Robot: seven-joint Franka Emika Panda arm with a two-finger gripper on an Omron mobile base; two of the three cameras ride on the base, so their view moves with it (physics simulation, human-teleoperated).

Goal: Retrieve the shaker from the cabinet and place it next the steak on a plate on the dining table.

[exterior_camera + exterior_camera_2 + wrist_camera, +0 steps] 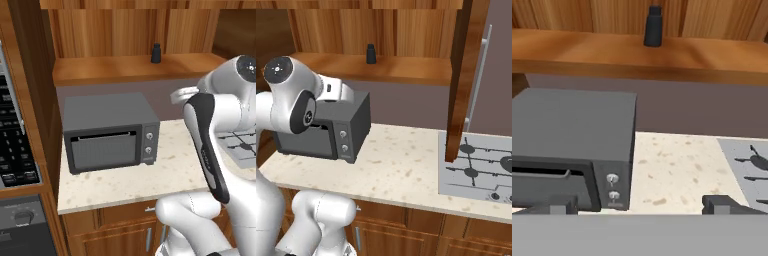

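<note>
With the shaker standing upright on the far cabinet shelf above the toaster oven, the wide-open gripper has yet to reach for it, so the arm must rise and extend forward.

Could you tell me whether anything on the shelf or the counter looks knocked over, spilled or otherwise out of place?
Nothing stands out. The shaker stands upright on the cabinet shelf, the toaster oven sits square on the counter with its door shut, and the stone top shows no spill. The claw is open and holds nothing.
</note>
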